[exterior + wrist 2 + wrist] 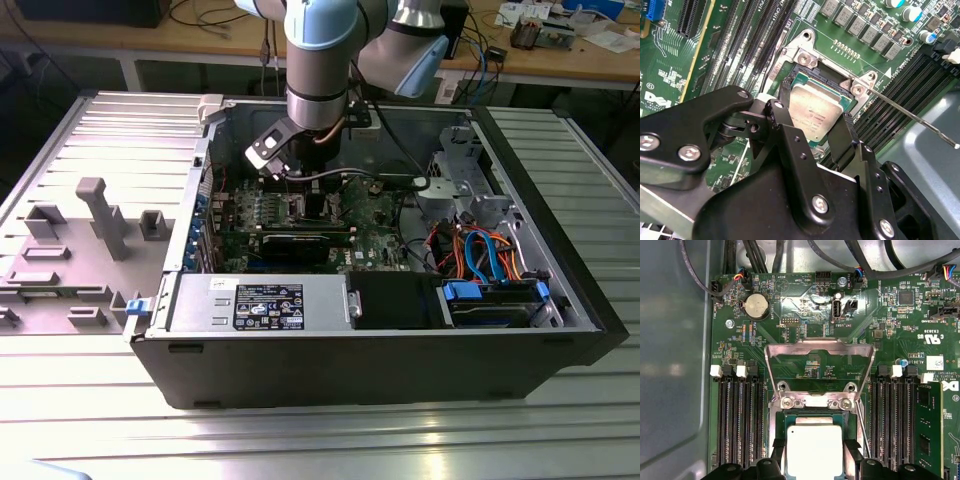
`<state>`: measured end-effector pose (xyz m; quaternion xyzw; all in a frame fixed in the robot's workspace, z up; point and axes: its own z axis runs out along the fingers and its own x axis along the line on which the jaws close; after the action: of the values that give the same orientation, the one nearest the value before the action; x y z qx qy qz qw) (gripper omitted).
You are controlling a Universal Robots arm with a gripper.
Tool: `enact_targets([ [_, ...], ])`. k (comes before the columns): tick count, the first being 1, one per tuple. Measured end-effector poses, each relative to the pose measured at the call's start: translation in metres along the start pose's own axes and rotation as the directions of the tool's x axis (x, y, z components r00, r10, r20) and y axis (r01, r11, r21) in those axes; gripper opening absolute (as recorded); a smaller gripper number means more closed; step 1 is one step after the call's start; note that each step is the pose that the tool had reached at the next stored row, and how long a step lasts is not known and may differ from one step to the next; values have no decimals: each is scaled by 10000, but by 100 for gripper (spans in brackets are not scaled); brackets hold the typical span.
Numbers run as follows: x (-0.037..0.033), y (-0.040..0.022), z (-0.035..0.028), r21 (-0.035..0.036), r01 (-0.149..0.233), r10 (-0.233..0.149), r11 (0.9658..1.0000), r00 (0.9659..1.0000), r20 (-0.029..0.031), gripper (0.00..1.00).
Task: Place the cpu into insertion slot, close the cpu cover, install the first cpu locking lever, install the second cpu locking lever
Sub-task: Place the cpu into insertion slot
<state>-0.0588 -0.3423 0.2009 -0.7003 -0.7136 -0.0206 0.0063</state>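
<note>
The claw (pixel 814 115) is clenched on the chip (pixel 816 107), which lies flat, metal top up, its edges square to the socket (pixel 812 75) beneath. In the first wrist view the cover (pixel 820 346) stands raised beyond the claw. The exterior view shows the computer case (pixel 350 350) on a ribbed metal counter (pixel 320 440), with a wooden counter (pixel 580 60) behind.

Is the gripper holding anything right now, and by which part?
The gripper pinches the cpu by two opposite side edges, over the insertion slot.

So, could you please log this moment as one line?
gripper: shut on cpu | cpu: at slot | cover: open | lever: unhooked
</note>
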Motion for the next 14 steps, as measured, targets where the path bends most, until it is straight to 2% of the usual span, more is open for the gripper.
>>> enact_targets([
  [7,0,0,-6,0,0,0,10000,10000,5,54],
  [9,1,0,-5,1,-5,5,10000,10000,66,54],
  [14,5,-2,-1,-5,-156,156,9999,9998,80,54],
])
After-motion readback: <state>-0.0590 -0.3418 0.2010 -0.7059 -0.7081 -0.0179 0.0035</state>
